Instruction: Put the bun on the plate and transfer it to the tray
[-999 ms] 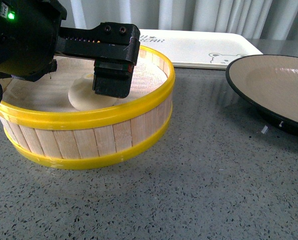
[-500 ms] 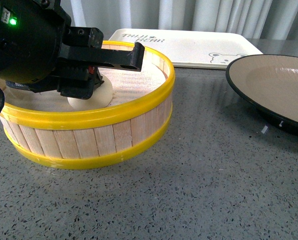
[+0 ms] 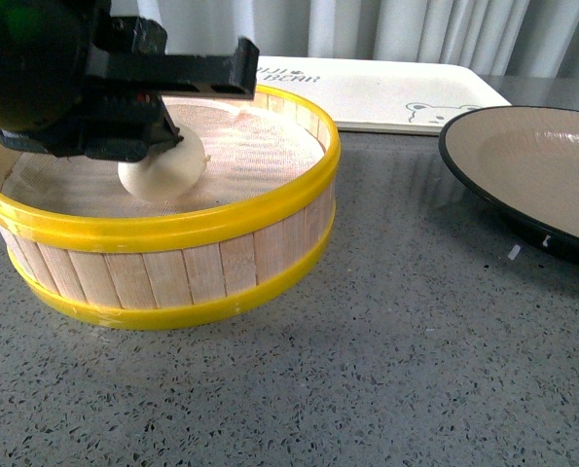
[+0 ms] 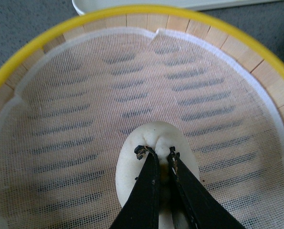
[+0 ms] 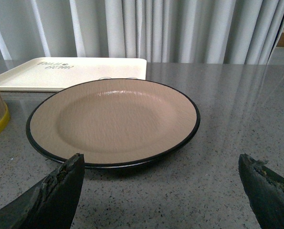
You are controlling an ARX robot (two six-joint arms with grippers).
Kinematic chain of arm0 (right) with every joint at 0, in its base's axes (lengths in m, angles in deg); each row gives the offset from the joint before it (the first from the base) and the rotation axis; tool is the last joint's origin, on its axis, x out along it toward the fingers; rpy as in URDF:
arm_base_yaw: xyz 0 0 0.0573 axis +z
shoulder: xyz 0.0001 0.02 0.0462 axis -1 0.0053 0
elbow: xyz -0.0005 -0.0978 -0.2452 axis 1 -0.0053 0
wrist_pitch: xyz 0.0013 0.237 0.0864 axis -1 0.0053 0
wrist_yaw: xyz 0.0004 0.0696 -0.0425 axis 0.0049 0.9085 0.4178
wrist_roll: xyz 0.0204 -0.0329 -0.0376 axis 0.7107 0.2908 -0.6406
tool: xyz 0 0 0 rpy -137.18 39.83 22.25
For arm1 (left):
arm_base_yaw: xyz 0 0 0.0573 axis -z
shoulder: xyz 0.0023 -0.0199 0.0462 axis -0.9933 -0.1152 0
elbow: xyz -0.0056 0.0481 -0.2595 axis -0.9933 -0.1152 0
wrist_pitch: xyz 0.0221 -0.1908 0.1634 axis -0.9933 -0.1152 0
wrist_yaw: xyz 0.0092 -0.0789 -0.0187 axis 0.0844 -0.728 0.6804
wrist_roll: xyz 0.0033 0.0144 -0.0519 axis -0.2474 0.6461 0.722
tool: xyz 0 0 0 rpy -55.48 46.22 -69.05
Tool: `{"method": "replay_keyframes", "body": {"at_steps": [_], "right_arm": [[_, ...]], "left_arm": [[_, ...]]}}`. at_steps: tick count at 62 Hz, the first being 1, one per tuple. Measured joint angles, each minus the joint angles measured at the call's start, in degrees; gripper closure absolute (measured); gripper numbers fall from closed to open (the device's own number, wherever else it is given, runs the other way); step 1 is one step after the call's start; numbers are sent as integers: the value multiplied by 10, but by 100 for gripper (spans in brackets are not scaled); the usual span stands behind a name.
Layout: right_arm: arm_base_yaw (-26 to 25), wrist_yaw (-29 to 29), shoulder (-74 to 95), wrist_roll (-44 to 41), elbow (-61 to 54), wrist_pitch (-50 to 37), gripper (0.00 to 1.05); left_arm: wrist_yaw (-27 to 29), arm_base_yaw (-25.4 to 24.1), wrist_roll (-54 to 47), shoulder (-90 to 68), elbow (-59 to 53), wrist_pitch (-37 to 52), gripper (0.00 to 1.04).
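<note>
Bun (image 3: 162, 173), just one, pinched in left jaws; one plate (image 3: 542, 165), one tray (image 3: 367, 92).

The steamer basket's (image 3: 182, 272) yellow wall is standing all round the bun (image 3: 162, 175) pinched in the left gripper (image 4: 159, 153). It is blocking any level path toward three o'clock and leaving only the way up open. Bare grey counter (image 3: 396, 321) is lying between basket and plate (image 3: 542, 165). The tray (image 3: 367, 88) is sitting at one o'clock, beyond both.
</note>
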Motion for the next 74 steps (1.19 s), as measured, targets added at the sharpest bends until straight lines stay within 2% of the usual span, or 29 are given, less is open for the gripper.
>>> {"method": "replay_keyframes", "body": {"at_steps": [27,37,57,74], "right_arm": [[0,0,0,0,0,0,9],[0,0,0,0,0,0,9],[0,0,0,0,0,0,9],[0,0,0,0,0,0,9]], "left_arm": [[-1,0,-7,17,116,-51,101],[8,50,-12,-21,203,-54,101],[18,199,-51,-181,335,-26,101],[-5,232,-63,-273,372,-7,101]]}}
